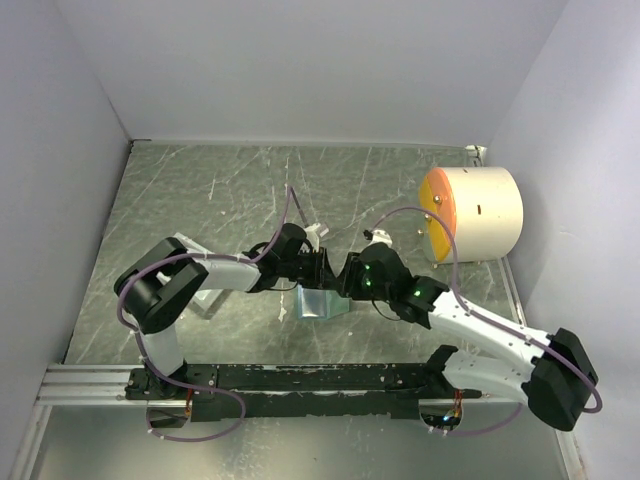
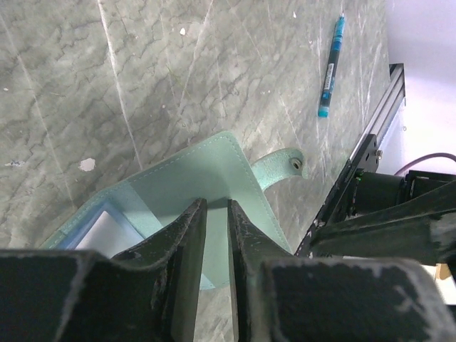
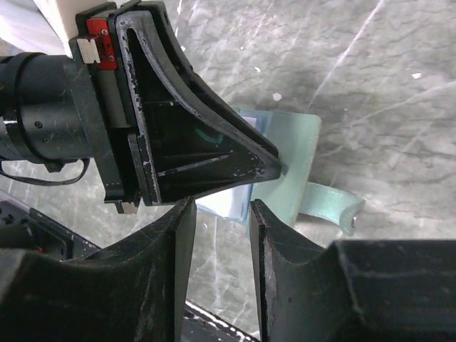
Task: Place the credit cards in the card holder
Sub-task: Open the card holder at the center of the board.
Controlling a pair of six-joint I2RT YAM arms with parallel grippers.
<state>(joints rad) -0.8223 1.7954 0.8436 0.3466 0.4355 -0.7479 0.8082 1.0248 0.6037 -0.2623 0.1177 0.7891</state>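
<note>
- Right gripper (image 3: 222,208): jaws apart, empty, just beside the card holder (image 3: 288,153).
- Left gripper (image 2: 215,206): jaws narrow, pinching the open card holder's flap edge, mid-table.
- Probably light, floppy and slick; best gripped near the fold, not by the snap tab (image 2: 281,167).

A blue pen (image 2: 330,68) lies on the marbled table (image 2: 178,85) — a cream, orange-faced drum (image 1: 480,212) stands at right.

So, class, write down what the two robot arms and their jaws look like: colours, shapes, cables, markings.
Left arm and right arm: white links, black joints, a mauve cable looping along each. Small green lights on the right arm's wrist. The jaws are black, flat, tapering, scuffed pale at the edges.
</note>
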